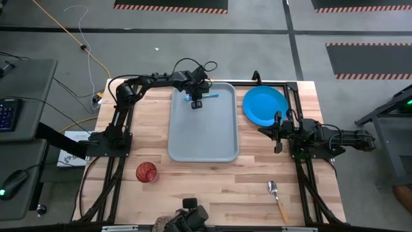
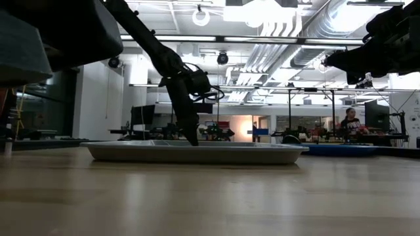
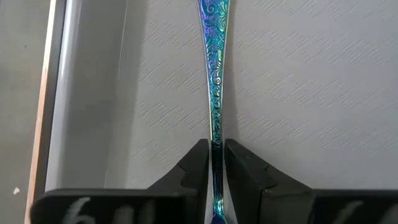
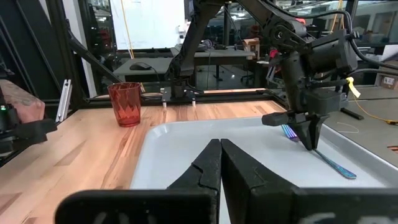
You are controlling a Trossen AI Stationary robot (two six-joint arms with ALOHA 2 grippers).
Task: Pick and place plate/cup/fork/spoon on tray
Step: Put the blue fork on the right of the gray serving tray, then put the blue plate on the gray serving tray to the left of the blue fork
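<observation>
No legible txt (labels too blurry).

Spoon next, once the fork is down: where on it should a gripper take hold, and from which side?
Judging by the high view, grip the spoon at mid-handle, coming straight down from above. It lies flat on bare wood near the table's front right, its silvery head toward the tray, with nothing beside it. Set the fingers across the slim handle. The right gripper is nearer; the left gripper is just letting go of the fork.

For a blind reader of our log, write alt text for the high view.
Seen from above, the left gripper has its fingers just opening around a fork at the far end of a grey tray. The right gripper waits beside a blue plate; a red cup and a spoon lie on the wooden table.
</observation>
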